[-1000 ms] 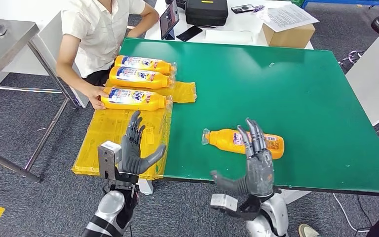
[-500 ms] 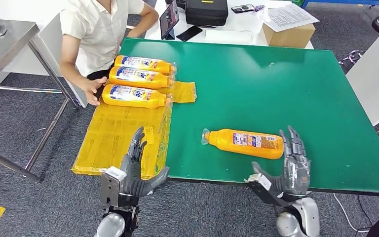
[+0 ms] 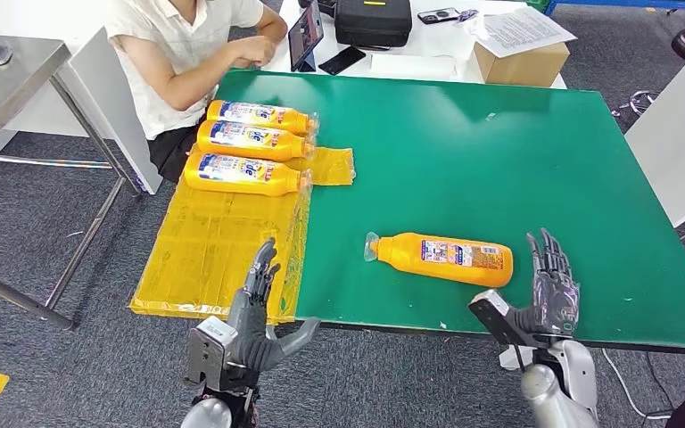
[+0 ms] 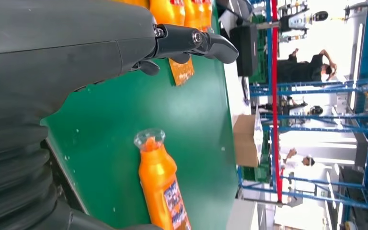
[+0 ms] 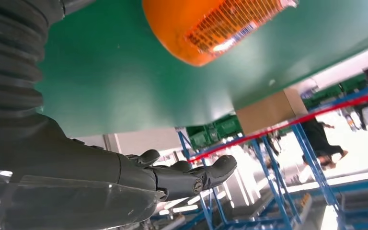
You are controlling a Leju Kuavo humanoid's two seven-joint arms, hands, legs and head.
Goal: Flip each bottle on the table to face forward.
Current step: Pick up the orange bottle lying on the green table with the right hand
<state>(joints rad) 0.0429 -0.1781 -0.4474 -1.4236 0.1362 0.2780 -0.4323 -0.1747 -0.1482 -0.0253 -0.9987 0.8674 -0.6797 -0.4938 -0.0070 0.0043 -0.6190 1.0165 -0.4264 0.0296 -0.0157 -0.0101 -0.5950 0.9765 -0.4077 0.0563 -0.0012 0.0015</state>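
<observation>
Scene: head view of a green table (image 3: 499, 134), with a yellow sheet (image 3: 223, 241) draped over its left edge at left of centre of the frame.
Lone bottle: an orange bottle (image 3: 441, 258) lies on its side in the lower centre of the frame, cap toward the left, base toward the right; a small-print label faces up. In the left wrist view the same bottle (image 4: 160, 184) lies with its clear cap nearest the camera; in the right wrist view its rounded base (image 5: 211, 28) rests on the green surface.
Bottle row: three bottles (image 3: 248, 143) lie side by side on the yellow sheet in the upper left, blue-and-white labels up.
Left hand: the left hand (image 3: 254, 312) is raised at the lower left, above the table's near edge; its fingers are spread and it holds nothing.
Right hand: the right hand (image 3: 548, 290) sits at the lower right, just beyond the lone bottle's base and apart from it; its fingers are extended and it holds nothing.
Person: a seated person (image 3: 183, 62) at the upper left, arm (image 3: 232, 58) resting at the table's far corner.
Step in hand: judged as between grasps; whether the lone bottle still needs turning cannot be settled from its small-print label alone.
Next move: if it does, a hand must come over the bottle's body, close round it, and roll it about its long axis until the main label faces up.
</observation>
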